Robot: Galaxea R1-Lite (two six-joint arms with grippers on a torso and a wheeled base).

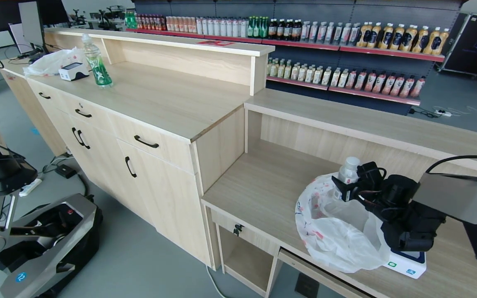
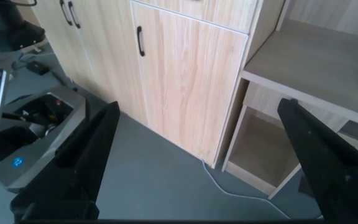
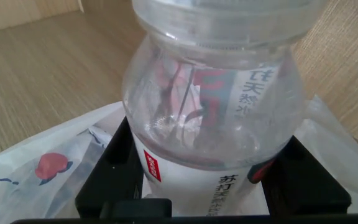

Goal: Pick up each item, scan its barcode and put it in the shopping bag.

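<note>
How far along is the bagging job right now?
In hand: the right gripper holds a clear bottle above the shopping bag, not yet dropped in. Whether it was scanned, or anything is bagged, I can't tell. To do: the green bottle stands on the higher counter.

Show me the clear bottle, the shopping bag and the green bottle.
clear bottle (image 3: 213, 124): right wrist view, on its clear shoulder.
shopping bag (image 1: 338, 240): head view, on its white front side.
green bottle (image 1: 97, 66): head view, on its green body.
</note>
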